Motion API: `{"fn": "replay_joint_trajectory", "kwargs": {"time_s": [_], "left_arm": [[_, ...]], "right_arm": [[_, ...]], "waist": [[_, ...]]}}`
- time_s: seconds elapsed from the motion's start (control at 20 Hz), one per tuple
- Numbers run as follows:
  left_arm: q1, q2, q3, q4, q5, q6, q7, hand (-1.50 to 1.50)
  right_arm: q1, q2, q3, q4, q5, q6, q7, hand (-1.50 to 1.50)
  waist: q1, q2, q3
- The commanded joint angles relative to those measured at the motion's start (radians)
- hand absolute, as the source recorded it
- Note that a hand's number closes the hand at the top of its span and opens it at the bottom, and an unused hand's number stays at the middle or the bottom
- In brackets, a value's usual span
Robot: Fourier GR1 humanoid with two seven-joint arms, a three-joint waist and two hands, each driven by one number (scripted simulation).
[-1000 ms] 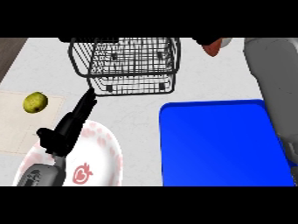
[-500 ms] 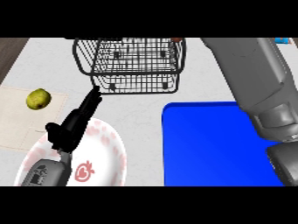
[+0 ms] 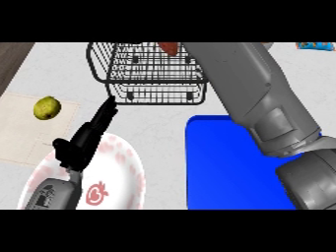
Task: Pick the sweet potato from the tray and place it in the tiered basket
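Right arm (image 3: 261,98) stretched over blue tray (image 3: 221,167) to wire basket (image 3: 152,74), its hand hidden, grip untellable; sweet potato (image 3: 170,47) over basket's top tier; left hand (image 3: 90,130) straight-fingered above plate (image 3: 119,172); lemon (image 3: 47,107) on mat (image 3: 14,128)

Sweet potato (image 3: 170,47) (reddish-brown) over tiered basket (image 3: 149,78).

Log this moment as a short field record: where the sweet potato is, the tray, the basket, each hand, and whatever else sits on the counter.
sweet potato: reddish piece showing at the basket's top, beside the right forearm
tiered basket: black wire, at the counter's far side
tray: blue, near right, nothing visible on it
right hand: hidden behind its own forearm, fingers not visible
left hand: fingers straight, pointing toward the basket, over the plate
plate: white with red pattern, near left
lemon: on the beige mat, left
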Motion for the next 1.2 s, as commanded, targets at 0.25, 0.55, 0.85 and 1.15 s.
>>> {"fn": "replay_joint_trajectory", "kwargs": {"time_s": [0.25, 0.55, 0.85, 1.15], "left_arm": [[-0.022, -0.005, -0.003, 0.02, -0.01, -0.013, 0.0, 0.0], [-0.016, -0.012, -0.003, 0.03, -0.019, -0.01, -0.02, 0.0], [-0.051, 0.011, 0.024, 0.068, -0.001, -0.045, -0.021, 0.0], [-0.033, -0.035, 0.007, 0.038, -0.02, 0.01, 0.011, 0.0]], "right_arm": [[-0.053, 0.044, -0.07, 0.138, -0.065, -0.06, -0.079, 1.5], [-0.077, 0.044, -0.167, 0.209, -0.191, -0.022, 0.011, 1.5], [-0.089, 0.045, -0.26, 0.257, -0.309, -0.021, 0.079, -1.5], [-0.062, 0.045, -0.262, 0.198, -0.298, -0.195, 0.01, -1.5]], "waist": [[0.026, 0.01, -0.001], [0.027, 0.005, -0.001], [0.023, 0.005, -0.001], [-0.008, -0.003, 0.0]]}}
